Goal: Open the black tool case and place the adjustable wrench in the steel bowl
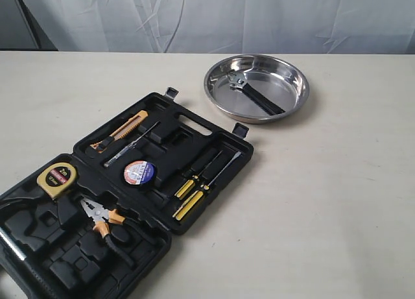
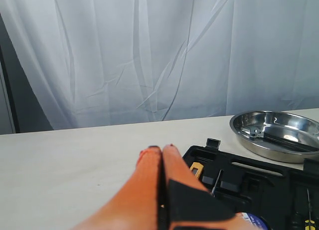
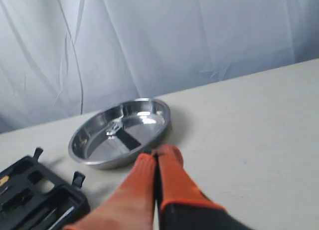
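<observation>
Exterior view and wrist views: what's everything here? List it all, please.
black tool case: one, black, open flat at the table's front left
steel bowl: one, shiny silver, beyond the case on the right
adjustable wrench: one, silver head and black handle, in the steel bowl
tape measure: one, yellow and black, in the case
pliers: one, orange-and-black handles, in the case
utility knife: one, orange and black, in the case
tape roll: one, black with blue-white label, in the case
screwdrivers: two, yellow-and-black handles, in the case
table: one, off-white, under everything
curtain: one, white, behind the table
left gripper: one, orange, shut, empty, by the case
right gripper: one, orange, shut, empty, well short of the steel bowl
</observation>
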